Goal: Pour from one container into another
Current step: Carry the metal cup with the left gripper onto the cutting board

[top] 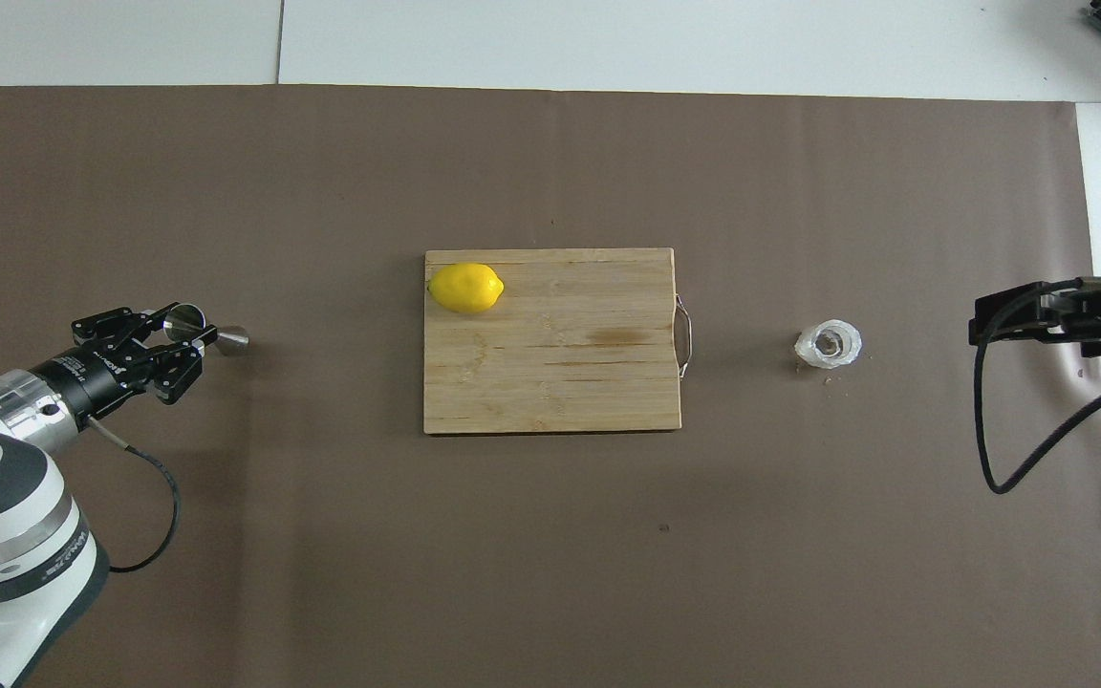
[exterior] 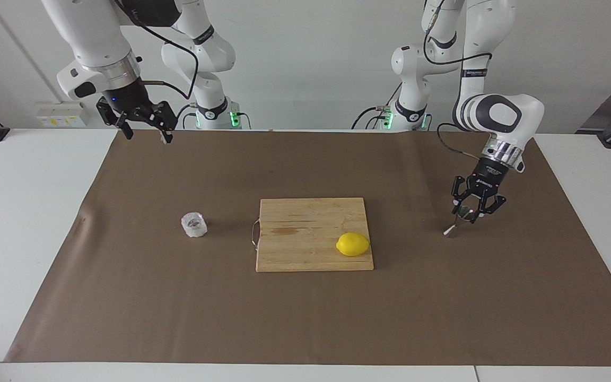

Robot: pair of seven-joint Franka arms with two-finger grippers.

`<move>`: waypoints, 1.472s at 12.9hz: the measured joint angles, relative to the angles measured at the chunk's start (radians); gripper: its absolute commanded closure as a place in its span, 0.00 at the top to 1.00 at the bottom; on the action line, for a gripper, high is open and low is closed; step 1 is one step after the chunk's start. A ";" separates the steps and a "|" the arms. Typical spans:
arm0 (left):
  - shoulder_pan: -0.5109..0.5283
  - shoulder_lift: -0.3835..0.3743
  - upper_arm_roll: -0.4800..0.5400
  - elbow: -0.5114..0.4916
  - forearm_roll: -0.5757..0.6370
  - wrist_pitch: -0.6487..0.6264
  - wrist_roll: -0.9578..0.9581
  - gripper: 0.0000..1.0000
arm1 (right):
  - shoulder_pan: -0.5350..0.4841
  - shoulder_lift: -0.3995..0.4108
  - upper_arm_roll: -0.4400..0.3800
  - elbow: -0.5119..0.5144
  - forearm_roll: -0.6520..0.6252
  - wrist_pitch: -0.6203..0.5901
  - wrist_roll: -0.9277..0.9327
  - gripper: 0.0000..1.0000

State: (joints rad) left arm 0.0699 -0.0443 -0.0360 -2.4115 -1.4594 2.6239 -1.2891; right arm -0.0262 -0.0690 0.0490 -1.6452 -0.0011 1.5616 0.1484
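I have the left gripper (exterior: 474, 208) down at the left arm's end of the table, its fingers closed around the upper cone of the steel jigger (top: 206, 334); the jigger leans over, tilted rather than upright, and I cannot tell whether its lower cone touches the brown mat (exterior: 305, 318) or hangs just above it; the glass cup (exterior: 194, 224) stands upright on the mat toward the right arm's end, beside the handle end of the wooden cutting board (exterior: 305, 249) and apart from it; a lemon (exterior: 352, 244) lies on the board at the corner toward the left arm, farther from the robots; my right gripper (exterior: 143, 124) waits raised over the right arm's end of the mat, jaws spread and holding nothing, well apart from the cup.
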 measured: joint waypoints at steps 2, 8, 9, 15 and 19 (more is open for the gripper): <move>-0.001 0.000 -0.001 0.002 0.000 -0.002 0.000 0.00 | 0.000 0.000 0.000 0.000 0.000 0.000 0.000 1.00; -0.120 -0.015 -0.018 0.100 0.000 -0.027 -0.065 0.00 | 0.000 0.000 0.000 0.000 0.000 0.000 0.000 1.00; -0.163 -0.018 -0.021 0.122 0.000 -0.022 -0.099 0.00 | 0.000 0.000 0.000 0.000 0.000 0.000 0.000 1.00; -0.468 -0.015 -0.048 0.220 0.001 0.148 -0.222 0.00 | 0.000 0.000 0.000 0.000 0.000 0.000 0.000 1.00; -0.635 0.066 -0.054 0.305 0.002 0.267 -0.250 0.00 | 0.000 0.000 0.000 0.000 0.000 0.000 0.000 1.00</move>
State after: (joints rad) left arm -0.5650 0.0213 -0.0896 -2.1066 -1.4576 2.8913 -1.5394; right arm -0.0262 -0.0690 0.0490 -1.6452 -0.0011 1.5616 0.1484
